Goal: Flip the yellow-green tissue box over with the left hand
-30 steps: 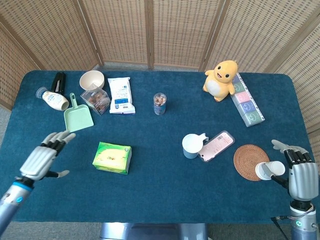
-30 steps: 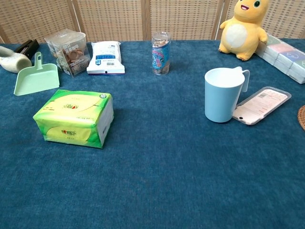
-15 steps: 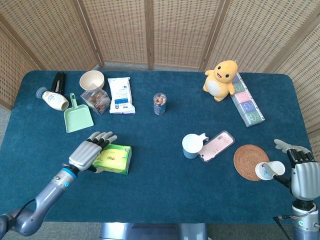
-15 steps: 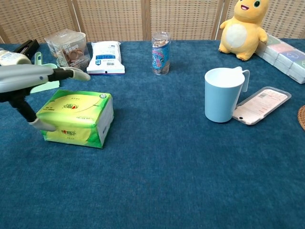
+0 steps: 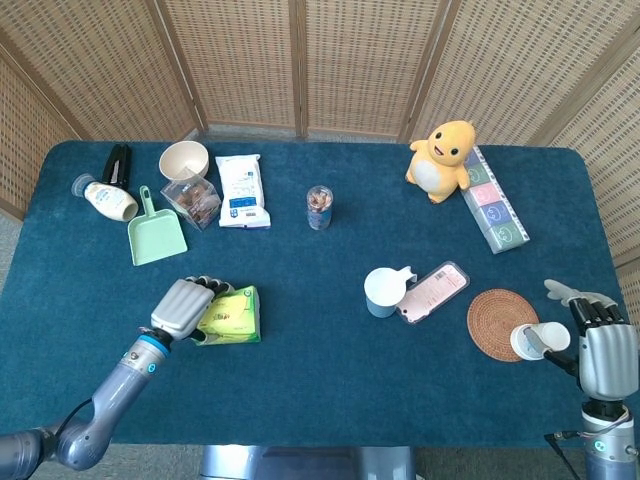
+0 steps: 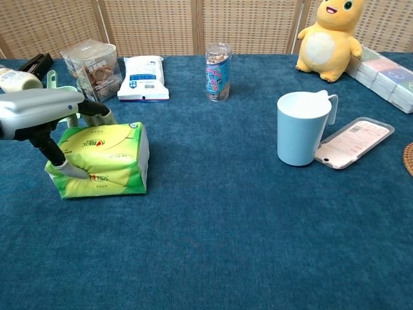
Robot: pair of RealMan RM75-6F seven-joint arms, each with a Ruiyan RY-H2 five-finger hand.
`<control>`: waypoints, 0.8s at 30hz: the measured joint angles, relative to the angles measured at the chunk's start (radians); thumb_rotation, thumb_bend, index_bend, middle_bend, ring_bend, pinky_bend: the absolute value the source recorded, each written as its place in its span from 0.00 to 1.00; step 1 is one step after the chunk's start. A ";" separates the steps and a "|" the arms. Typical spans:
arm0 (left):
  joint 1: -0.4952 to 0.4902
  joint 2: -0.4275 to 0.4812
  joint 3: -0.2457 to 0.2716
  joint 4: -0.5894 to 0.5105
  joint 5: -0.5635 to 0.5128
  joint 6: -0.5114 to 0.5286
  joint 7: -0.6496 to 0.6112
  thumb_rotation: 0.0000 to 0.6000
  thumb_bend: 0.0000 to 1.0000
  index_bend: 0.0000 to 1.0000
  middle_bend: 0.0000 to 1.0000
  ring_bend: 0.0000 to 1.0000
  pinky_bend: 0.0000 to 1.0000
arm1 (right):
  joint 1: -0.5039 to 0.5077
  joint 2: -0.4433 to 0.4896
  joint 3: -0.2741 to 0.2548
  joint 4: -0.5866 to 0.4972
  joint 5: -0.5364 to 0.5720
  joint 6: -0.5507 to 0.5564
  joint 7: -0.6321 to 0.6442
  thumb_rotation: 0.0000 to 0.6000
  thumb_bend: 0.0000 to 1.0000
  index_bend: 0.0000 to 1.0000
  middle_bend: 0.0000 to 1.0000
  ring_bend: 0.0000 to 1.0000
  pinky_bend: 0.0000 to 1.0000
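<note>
The yellow-green tissue box lies flat at the front left of the blue table. My left hand grips it from the left, with the fingers curled over the far top edge and the thumb pressed against the near side. My right hand stays at the table's far right front edge, holding a small white cup; the chest view does not show it.
A green dustpan, snack box, white pouch and bowl lie behind the box. A small jar, light blue mug, phone, woven coaster and yellow plush toy stand to the right.
My left hand came in from the left, closed over the tissue box and took hold of it. The box has turned a little. The right hand barely moved.
</note>
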 measured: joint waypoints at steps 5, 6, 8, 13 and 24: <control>-0.008 0.079 -0.011 -0.068 -0.025 -0.092 -0.160 1.00 0.02 0.33 0.40 0.32 0.47 | 0.000 -0.002 0.000 0.001 0.000 -0.001 -0.005 1.00 0.04 0.28 0.43 0.45 0.38; -0.011 0.099 -0.016 -0.079 -0.027 -0.119 -0.205 1.00 0.02 0.34 0.40 0.32 0.47 | 0.000 -0.002 0.000 0.001 0.000 -0.001 -0.006 1.00 0.03 0.28 0.43 0.45 0.38; -0.019 0.152 -0.030 -0.101 -0.023 -0.189 -0.319 1.00 0.03 0.34 0.41 0.32 0.47 | 0.000 -0.003 0.000 0.002 0.001 -0.003 -0.008 1.00 0.04 0.28 0.43 0.45 0.38; -0.045 0.287 -0.068 -0.135 0.004 -0.358 -0.573 1.00 0.03 0.36 0.42 0.33 0.46 | 0.001 -0.006 -0.002 0.006 0.002 -0.008 -0.016 1.00 0.04 0.28 0.43 0.45 0.37; -0.203 0.471 -0.115 -0.114 0.043 -0.768 -0.785 1.00 0.03 0.38 0.45 0.35 0.46 | 0.004 -0.011 -0.002 0.012 0.008 -0.018 -0.026 1.00 0.04 0.28 0.43 0.45 0.37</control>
